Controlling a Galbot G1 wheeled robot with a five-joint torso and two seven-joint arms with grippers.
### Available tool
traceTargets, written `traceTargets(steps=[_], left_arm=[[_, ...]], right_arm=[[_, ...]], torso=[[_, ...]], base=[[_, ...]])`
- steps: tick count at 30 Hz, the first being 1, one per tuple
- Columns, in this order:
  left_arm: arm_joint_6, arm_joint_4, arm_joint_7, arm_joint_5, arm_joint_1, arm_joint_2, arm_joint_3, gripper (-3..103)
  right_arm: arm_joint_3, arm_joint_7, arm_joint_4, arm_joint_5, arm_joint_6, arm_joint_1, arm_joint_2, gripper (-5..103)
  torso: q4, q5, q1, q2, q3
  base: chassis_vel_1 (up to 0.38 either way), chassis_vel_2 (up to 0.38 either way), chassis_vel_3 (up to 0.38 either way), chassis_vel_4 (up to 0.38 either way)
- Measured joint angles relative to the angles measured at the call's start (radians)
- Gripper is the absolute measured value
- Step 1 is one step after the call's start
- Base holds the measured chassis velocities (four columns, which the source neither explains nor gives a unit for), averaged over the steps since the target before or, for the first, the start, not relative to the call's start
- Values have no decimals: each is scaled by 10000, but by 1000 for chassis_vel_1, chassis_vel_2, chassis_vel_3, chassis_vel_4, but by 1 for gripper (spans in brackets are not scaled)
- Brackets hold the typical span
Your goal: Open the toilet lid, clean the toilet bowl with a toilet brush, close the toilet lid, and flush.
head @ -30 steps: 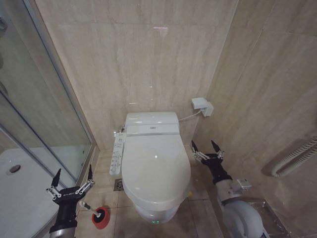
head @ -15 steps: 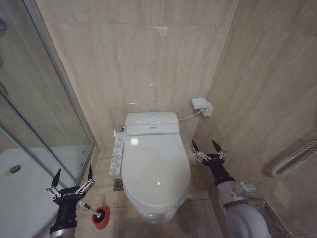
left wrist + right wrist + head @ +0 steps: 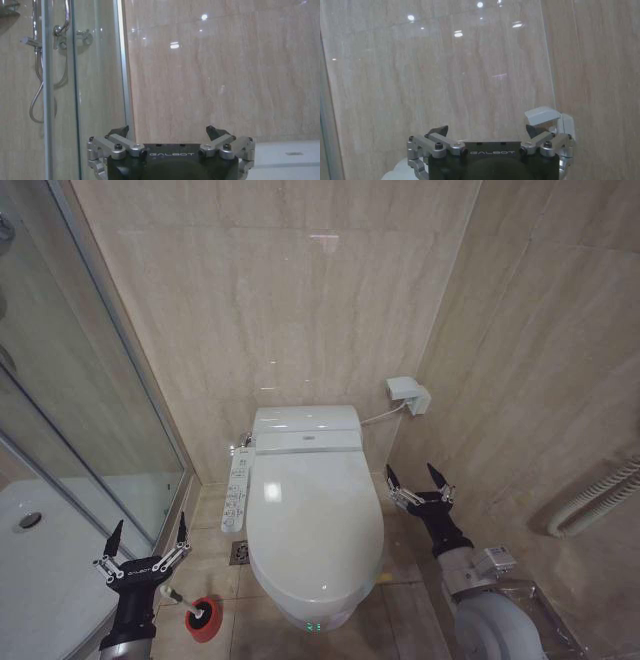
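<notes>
Toilet lid (image 3: 315, 520) lies shut amid beige tiled walls (image 3: 300, 300), apparently dry; both grippers' jaws spread.

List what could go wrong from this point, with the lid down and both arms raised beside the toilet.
The toilet lid is glossy and shut; the open right tool, beside it near the wall, may slip finding an edge to lift. The control panel flanks the lid's other side, so a stray reach there could press buttons. The toilet brush lies low in its red holder right by the open left tool, which could knock it over when descending.
</notes>
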State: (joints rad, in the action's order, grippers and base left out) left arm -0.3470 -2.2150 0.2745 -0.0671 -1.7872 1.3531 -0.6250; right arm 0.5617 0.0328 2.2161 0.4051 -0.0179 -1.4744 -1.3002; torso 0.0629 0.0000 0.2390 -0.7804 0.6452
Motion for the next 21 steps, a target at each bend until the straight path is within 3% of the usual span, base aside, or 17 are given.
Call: traceTargets(steps=[21], left_arm=[[0, 0, 0, 0, 0, 0, 0, 100]], right_arm=[[3, 14, 24, -65, -115, 2, -7, 100]], torso=[[0, 0, 0, 0, 0]], base=[[0, 0, 0, 0]])
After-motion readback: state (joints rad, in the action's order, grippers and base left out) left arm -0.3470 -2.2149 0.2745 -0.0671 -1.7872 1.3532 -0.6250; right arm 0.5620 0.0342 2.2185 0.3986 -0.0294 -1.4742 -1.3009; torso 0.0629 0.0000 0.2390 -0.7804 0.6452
